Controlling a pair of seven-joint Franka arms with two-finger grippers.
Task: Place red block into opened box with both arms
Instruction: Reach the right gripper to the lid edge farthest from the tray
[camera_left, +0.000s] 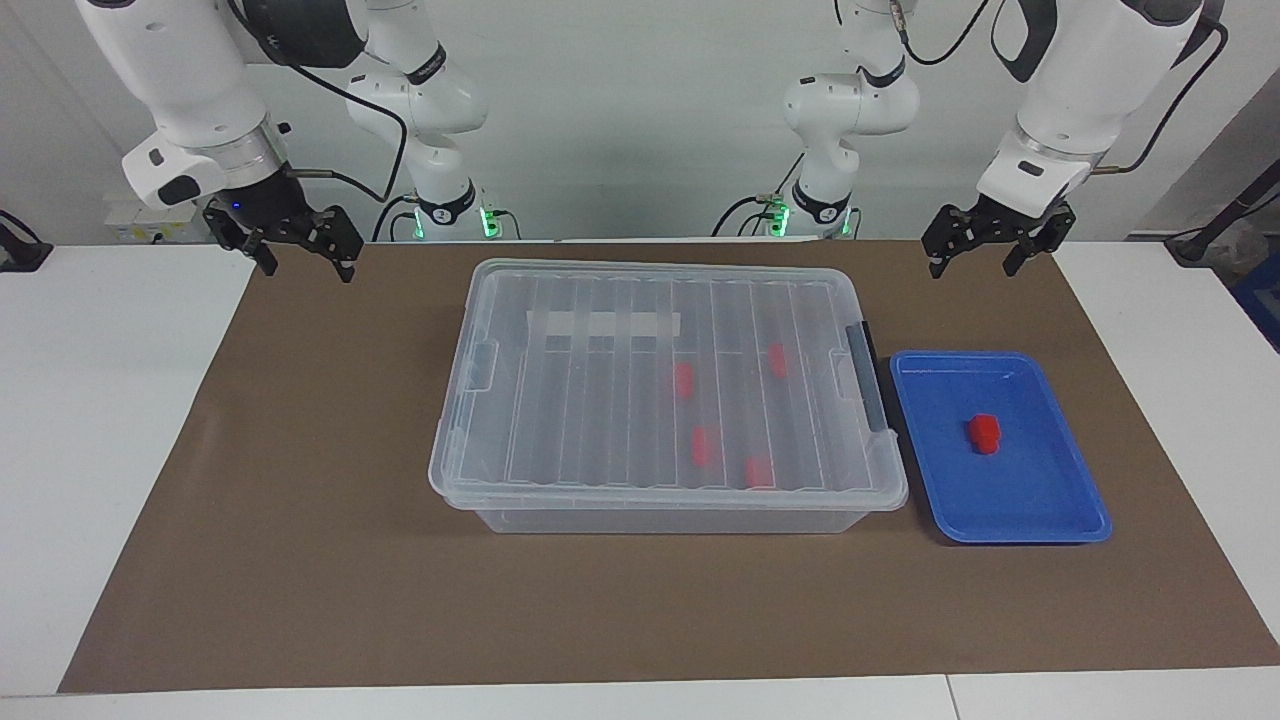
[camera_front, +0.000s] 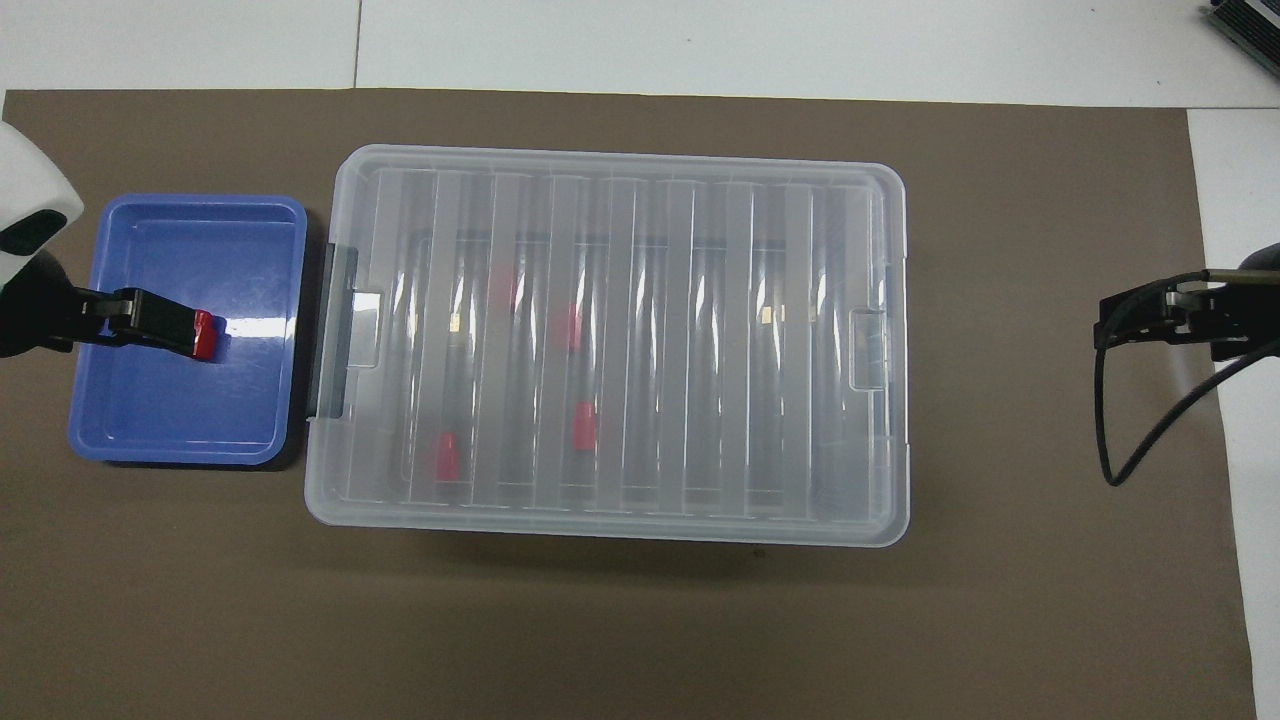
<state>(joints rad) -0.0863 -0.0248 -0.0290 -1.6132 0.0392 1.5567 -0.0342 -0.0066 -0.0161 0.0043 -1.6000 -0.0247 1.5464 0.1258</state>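
Resting in the blue tray (camera_left: 1060, 500) at frame right, 1 red block (camera_left: 983, 432) lies beside the lidded box (camera_left: 560, 420); left gripper (camera_left: 996, 254) and right gripper (camera_left: 300, 252) hang wide, empty, at upper corners.

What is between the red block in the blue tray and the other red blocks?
The facing view shows the blue tray's rim and the box's clear wall with its dark latch, between the red block and the four blocks inside.
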